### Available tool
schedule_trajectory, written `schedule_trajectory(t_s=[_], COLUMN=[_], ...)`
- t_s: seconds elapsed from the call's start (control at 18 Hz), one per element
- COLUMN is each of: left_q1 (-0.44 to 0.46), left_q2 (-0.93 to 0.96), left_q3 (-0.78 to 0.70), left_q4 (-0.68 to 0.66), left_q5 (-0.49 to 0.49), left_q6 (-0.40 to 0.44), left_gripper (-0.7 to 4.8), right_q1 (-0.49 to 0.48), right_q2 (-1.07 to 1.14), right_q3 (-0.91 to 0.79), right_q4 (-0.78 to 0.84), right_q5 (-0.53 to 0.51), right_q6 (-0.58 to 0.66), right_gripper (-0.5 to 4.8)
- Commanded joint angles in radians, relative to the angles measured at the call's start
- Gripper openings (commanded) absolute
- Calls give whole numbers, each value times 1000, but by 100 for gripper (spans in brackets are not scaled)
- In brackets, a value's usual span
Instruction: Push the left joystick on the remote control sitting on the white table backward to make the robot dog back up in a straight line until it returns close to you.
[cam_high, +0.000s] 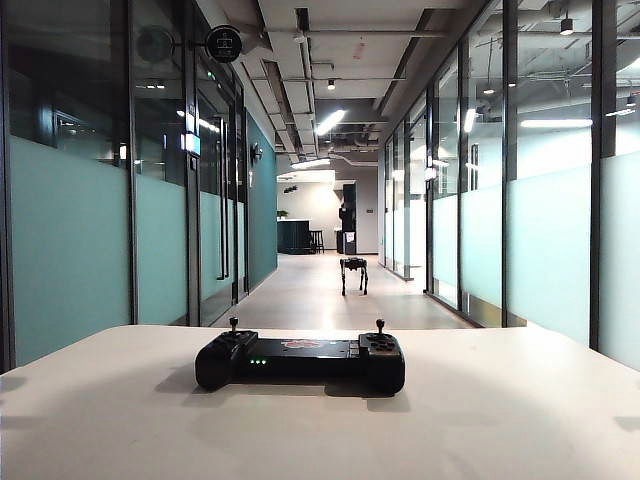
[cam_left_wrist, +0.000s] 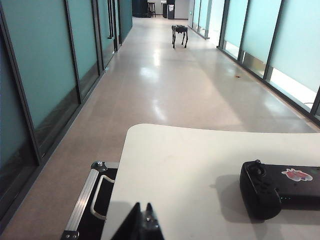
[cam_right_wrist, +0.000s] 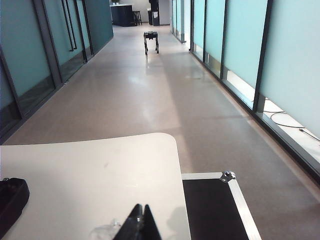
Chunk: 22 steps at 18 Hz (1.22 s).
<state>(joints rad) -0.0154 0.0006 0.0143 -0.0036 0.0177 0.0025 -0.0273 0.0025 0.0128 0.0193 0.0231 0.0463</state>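
Both grippers hover apart from the remote control (cam_high: 300, 361): left gripper (cam_left_wrist: 142, 222) apparently pressed together, right gripper (cam_right_wrist: 139, 222) pressed together; robot dog (cam_high: 353, 273) stands far beyond their fingertips.

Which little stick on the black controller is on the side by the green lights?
The left joystick on the remote control. The green lights glow just below it; the right joystick has none nearby.

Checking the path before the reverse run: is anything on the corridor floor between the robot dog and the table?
Nothing visible. The small dark four-legged robot dog stands far down the corridor, and the glossy floor back to the broad white table looks bare, apart from a tiny speck near the right-hand glass wall, off the straight line.
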Motion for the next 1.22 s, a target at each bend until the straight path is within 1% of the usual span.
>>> schedule_trajectory(t_s=[0.06,0.17,0.33,0.44,0.67,0.72,0.83,0.94,1.22], left_q1=[0,0,0,0,-1,-2,-4,-21,-71], left_q2=[2,7,20,32,109,148,213,294,470], left_q3=[34,45,47,54,93,98,99,113,161], left_q4=[21,21,29,42,75,108,167,196,266], left_q5=[2,2,5,5,13,28,56,70,73], left_q6=[-5,-22,-27,-43,-43,-43,-44,-44,-43], left_gripper=[-5,-5,-5,-5,-5,-5,-5,-5,-5], right_q1=[2,2,3,3,9,17,44,86,204], right_q2=[1,1,5,18,95,124,183,241,383], right_q3=[45,69,98,119,156,166,179,180,192], right_q4=[24,24,23,24,64,72,108,168,258], right_q5=[-3,-6,-46,-53,-102,-108,-108,-108,-92], right_q6=[-23,-22,-23,-23,-25,-26,-33,-56,-77], right_gripper=[-6,-6,-6,-6,-6,-6,-6,-6,-6])
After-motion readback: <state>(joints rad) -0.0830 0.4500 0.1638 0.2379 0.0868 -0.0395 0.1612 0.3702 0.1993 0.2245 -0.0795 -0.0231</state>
